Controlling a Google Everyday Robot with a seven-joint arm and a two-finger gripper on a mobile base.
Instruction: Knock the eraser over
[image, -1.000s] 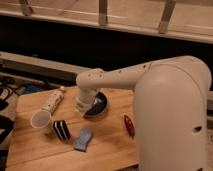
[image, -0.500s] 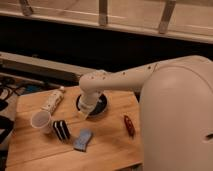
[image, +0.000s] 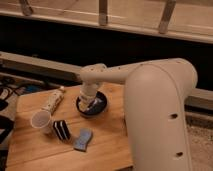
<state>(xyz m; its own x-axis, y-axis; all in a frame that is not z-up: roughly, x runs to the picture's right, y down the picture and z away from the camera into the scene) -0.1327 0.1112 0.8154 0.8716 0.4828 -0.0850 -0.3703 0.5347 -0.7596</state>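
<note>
Moved: the arm (image: 120, 75) has crept further over the bench (image: 30, 155), hiding a small red thing; the claw (image: 89, 103) still hangs over the dark bowl (image: 102, 107).
Claw: cannot tell how wide it stands (it's lost against the bowl).
Eraser: striped, upright, between the cup (image: 40, 120) and the blue sponge (image: 83, 139), apart from the claw (image: 61, 130).
Doing it well: drop low beside it, then push its broad face near the top.

White arm (image: 150, 90) and pale gripper (image: 88, 103) sit mid-frame over a black bowl (image: 102, 107). The tabletop (image: 30, 152) is honey-tan wood. The eraser (image: 61, 130) is black with white stripes, the sponge (image: 83, 139) grey-blue, the cup (image: 41, 120) white.
</note>
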